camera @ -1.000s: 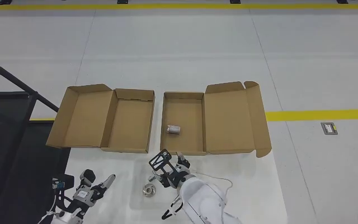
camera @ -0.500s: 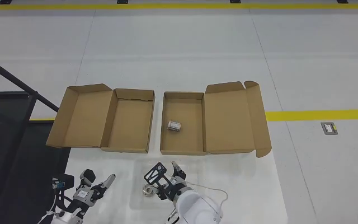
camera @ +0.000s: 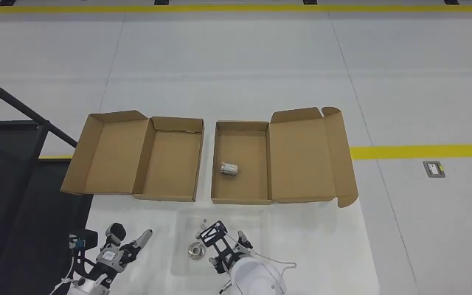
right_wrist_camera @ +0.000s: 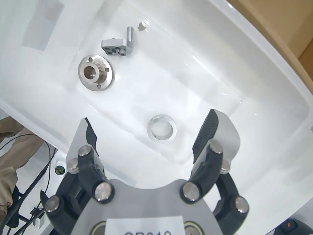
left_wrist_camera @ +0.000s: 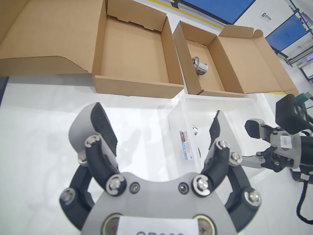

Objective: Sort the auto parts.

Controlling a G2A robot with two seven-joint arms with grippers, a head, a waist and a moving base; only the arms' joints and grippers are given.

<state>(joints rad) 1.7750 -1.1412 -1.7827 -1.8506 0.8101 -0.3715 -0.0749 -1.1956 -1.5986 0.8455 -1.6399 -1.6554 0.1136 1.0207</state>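
Hovering over the clear tray [right_wrist_camera: 269, 47], the right pincer [right_wrist_camera: 149, 125] gapes wide around a ring [right_wrist_camera: 161, 130] lying flat, bore up. A flanged hub [right_wrist_camera: 96, 72] sits bore-up near a flat L-shaped bracket [right_wrist_camera: 118, 44]. The left pincer [left_wrist_camera: 156, 118] is also spread wide, above the surface [left_wrist_camera: 49, 123]. A cylindrical part [camera: 230, 169] lies on its side in the right box [camera: 251, 144], its long axis left-to-right.

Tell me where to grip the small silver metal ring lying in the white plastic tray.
Probably grip the silver metal ring across its outer rim, coming straight down from above: it lies flat on the floor of the white plastic tray, with bare floor all around it.
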